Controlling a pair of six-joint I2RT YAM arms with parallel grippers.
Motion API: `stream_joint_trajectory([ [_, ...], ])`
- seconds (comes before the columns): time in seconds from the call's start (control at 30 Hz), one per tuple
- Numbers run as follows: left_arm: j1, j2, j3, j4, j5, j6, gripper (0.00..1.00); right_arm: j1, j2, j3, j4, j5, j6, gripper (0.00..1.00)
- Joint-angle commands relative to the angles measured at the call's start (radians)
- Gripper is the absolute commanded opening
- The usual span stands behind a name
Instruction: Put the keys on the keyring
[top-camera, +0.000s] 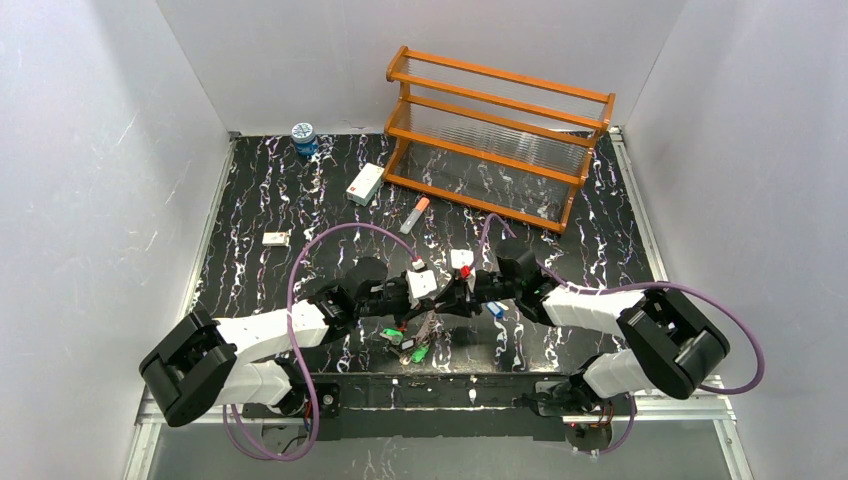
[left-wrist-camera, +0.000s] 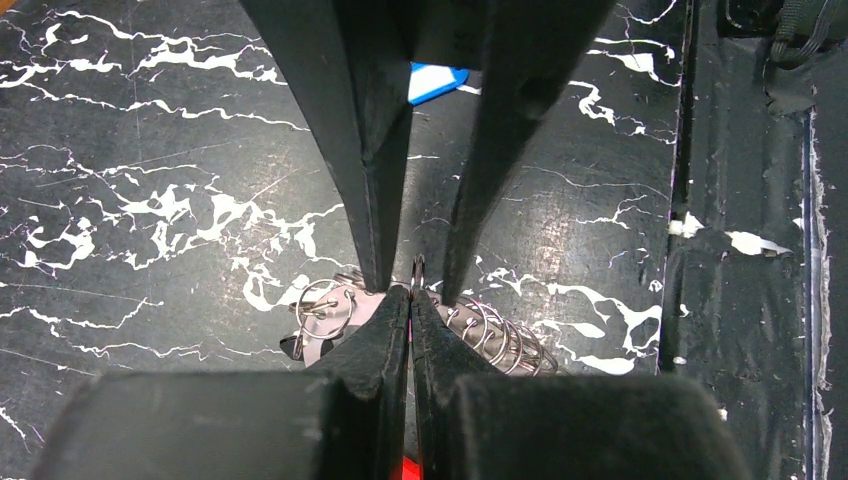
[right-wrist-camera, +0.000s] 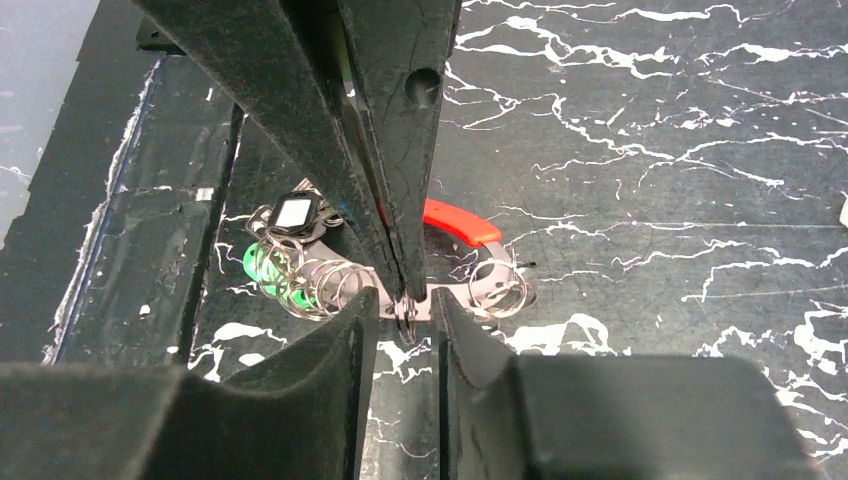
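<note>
**One holds, one reaches in**

Left wrist camera: the left pincer (left-wrist-camera: 411, 296) is pressed together, pinching a thin silver wire ring (left-wrist-camera: 417, 268) just past its tips, I think so it cannot wobble. The right pincer (left-wrist-camera: 414, 284) points in from the other side, fingers a little apart, one each side of the ring.

Right wrist camera: the broad, flat keyring, part red and part pale (right-wrist-camera: 458, 221), curves just behind the left pincer's tips. Small silver keys with green plastic heads (right-wrist-camera: 265, 272) bunch left of the right pincer. Whether the pinched ring belongs to the keyring, I cannot tell.

Top camera: both pincers meet tip to tip, the green keys just on their near side.
</note>
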Motion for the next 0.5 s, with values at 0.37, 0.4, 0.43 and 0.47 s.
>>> stream_joint_trajectory([
  [0.37, -0.009, -0.061, -0.007, 0.028, -0.022, 0.003, 0.0, 0.027, 0.018, 0.073, -0.104, 0.098, -0.035, 0.01],
  [0.4, -0.009, -0.071, -0.01, 0.027, -0.031, 0.003, 0.0, 0.028, 0.011, 0.068, -0.104, 0.097, -0.039, 0.01],
  [0.43, -0.009, -0.08, -0.015, 0.026, -0.042, 0.004, 0.0, 0.028, 0.003, 0.063, -0.102, 0.098, -0.042, 0.01],
  [0.47, -0.009, -0.09, -0.019, 0.023, -0.053, 0.006, 0.0, 0.027, -0.006, 0.057, -0.098, 0.099, -0.043, 0.01],
])
